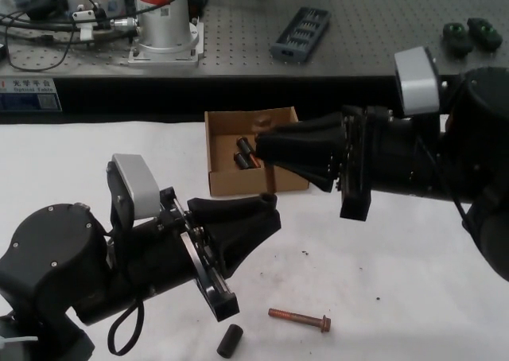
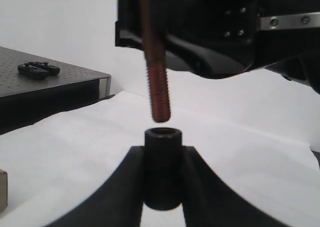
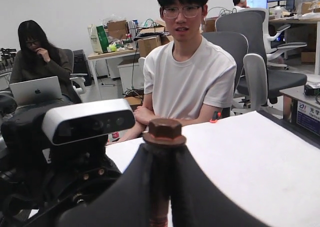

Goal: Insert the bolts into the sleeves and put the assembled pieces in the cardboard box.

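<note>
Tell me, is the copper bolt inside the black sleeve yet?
Not yet. The bolt hangs just above the sleeve, its threaded tip clear of the opening.

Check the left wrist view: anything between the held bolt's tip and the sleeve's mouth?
Nothing. The bolt hangs tip-down just above the sleeve, not touching it; the left wrist view shows that gap bare.

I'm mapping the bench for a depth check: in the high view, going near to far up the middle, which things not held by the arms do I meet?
Loose black sleeve → loose bolt → cardboard box → grey ribbed tray.
</note>
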### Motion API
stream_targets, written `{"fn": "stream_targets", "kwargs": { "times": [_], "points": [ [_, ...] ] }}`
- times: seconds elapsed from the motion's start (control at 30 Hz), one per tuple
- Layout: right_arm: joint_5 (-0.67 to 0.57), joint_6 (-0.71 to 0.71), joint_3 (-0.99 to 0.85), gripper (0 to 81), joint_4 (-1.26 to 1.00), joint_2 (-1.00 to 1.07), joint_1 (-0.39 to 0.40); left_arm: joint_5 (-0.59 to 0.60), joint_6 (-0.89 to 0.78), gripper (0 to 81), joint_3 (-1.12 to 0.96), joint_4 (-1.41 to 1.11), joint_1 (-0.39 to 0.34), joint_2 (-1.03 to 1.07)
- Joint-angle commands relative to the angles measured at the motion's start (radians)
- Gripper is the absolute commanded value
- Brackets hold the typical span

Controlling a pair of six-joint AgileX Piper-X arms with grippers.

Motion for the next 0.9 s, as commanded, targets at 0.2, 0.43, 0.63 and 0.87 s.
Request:
{"fn": "stream_targets", "kwargs": {
  "times": [0.2,0.43,0.63,0.87],
  "points": [
    [0.01,0.025,-0.006,5.5,-0.034,0.009,0.002,0.013,-0.02,0.6,-0.011,-0.029,-0.001,-0.001],
    [-0.024,0.048,-0.006,5.5,-0.034,0.009,0.002,0.013,-0.019,0.6,-0.011,-0.031,0.001,-0.001],
    [-0.037,0.07,-0.006,5.5,-0.034,0.009,0.009,0.028,-0.019,0.6,-0.011,-0.044,0.002,-0.001],
    [-0.037,0.078,0.001,5.5,-0.034,0.009,0.009,0.025,-0.019,0.6,-0.011,-0.048,0.002,-0.001]
  ]
}}
